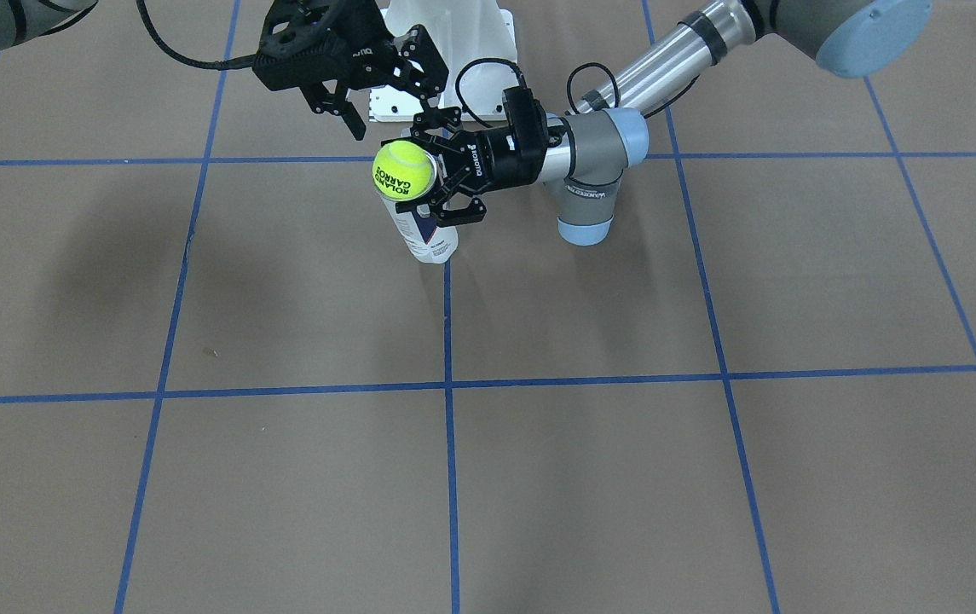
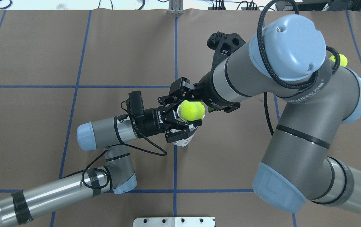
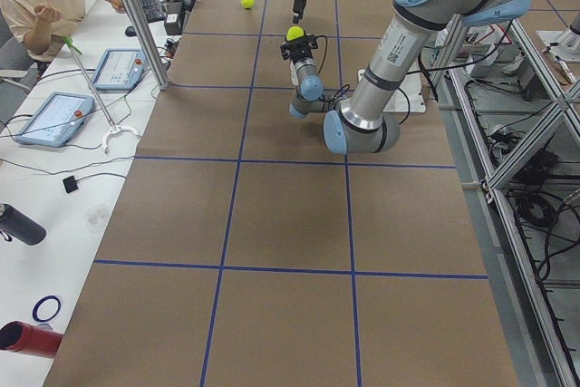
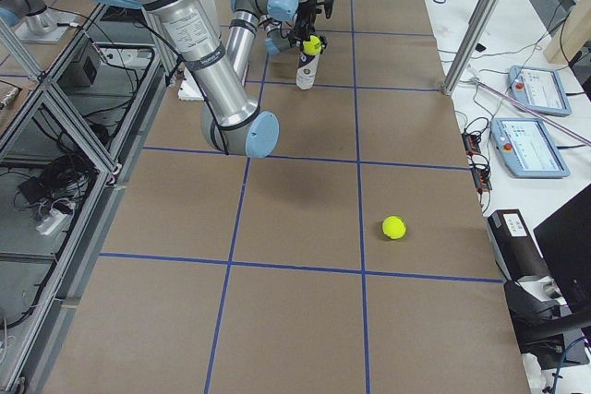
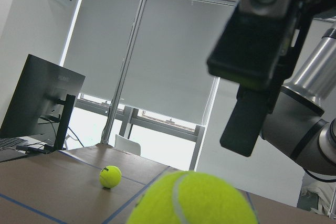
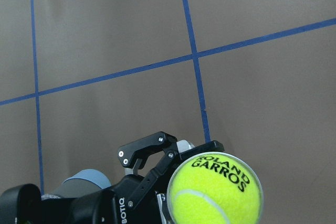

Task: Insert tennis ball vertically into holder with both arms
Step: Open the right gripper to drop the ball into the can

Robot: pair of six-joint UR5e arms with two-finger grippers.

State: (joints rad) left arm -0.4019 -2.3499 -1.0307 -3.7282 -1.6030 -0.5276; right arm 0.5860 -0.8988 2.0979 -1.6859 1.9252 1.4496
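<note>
We see the left fingers (image 1: 458, 211) clenched round the upright holder (image 1: 430, 240). The tennis ball (image 1: 403, 170) sits in the holder's mouth, with the right fingers (image 1: 349, 115) released just above.

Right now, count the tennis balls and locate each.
2. One ball sits at the mouth of the holder; the other ball lies on the table, toward the robot's right. More may hide inside.

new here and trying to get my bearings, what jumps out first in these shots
A bright yellow tennis ball sits in the mouth of a clear can standing upright on the brown table, clamped by the left gripper. The right gripper hangs just above it, fingers spread and empty. A second ball lies loose far off on the robot's right.
</note>
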